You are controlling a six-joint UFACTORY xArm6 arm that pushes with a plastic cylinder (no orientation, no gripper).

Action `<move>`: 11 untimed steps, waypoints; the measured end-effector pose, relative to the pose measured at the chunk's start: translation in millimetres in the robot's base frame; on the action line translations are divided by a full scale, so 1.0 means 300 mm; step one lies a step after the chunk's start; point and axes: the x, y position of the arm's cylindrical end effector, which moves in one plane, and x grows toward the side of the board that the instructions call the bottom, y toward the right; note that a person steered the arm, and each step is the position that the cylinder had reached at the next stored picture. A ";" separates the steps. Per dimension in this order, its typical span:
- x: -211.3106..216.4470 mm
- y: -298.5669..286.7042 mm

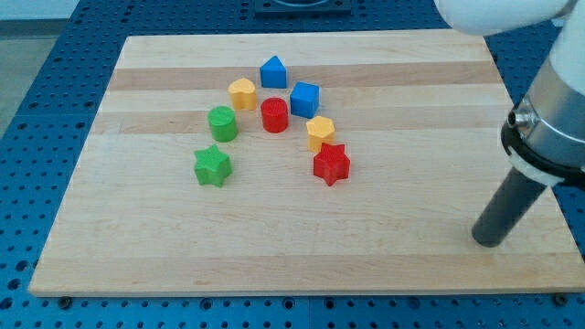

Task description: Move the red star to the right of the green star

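Note:
The red star (331, 164) lies near the middle of the wooden board (137, 238), just below a yellow hexagon block (320, 132). The green star (212, 166) lies to its left, at about the same height in the view, with a wide gap between the two. My tip (489, 241) rests on the board near the view's right edge, far to the right of and lower than the red star, touching no block.
A green cylinder (222, 122), a yellow block (242, 93), a blue pointed block (273, 72), a red cylinder (274, 115) and a blue cube (304, 99) form an arc above the two stars. The arm's body fills the view's top right.

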 end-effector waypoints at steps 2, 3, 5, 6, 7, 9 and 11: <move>-0.451 -0.133; -0.480 -0.153; -0.368 -0.272; -0.295 -0.475; -0.276 -0.591; -0.276 -0.811; -0.276 -0.556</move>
